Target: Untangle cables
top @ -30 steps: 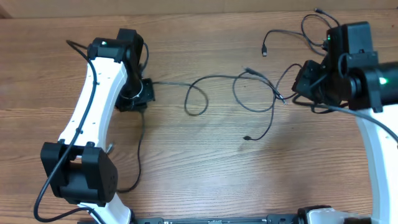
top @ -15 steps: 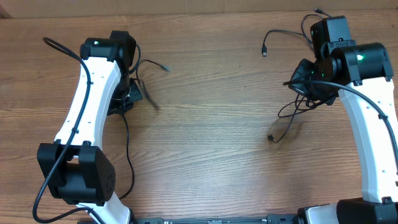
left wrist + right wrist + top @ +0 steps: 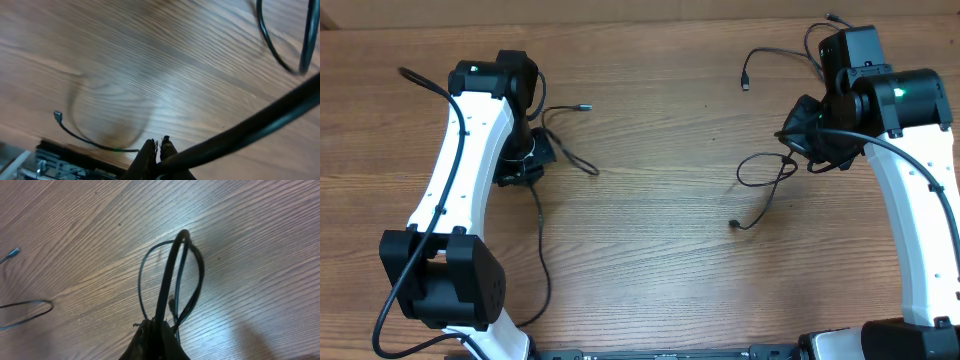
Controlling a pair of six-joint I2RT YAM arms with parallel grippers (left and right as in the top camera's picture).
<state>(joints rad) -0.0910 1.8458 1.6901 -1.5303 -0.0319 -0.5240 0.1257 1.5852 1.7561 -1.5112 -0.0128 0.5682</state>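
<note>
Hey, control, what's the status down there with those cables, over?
Left gripper shut on left cable. Right gripper shut on right cable. The two lie apart, no crossing. Third cable lies loose on the far side; nothing blocking.

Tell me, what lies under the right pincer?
Thin black cable loops run out from the right pincer over the wooden table; one plug end lies free. From overhead, the wrist body covers the grip point itself.
</note>
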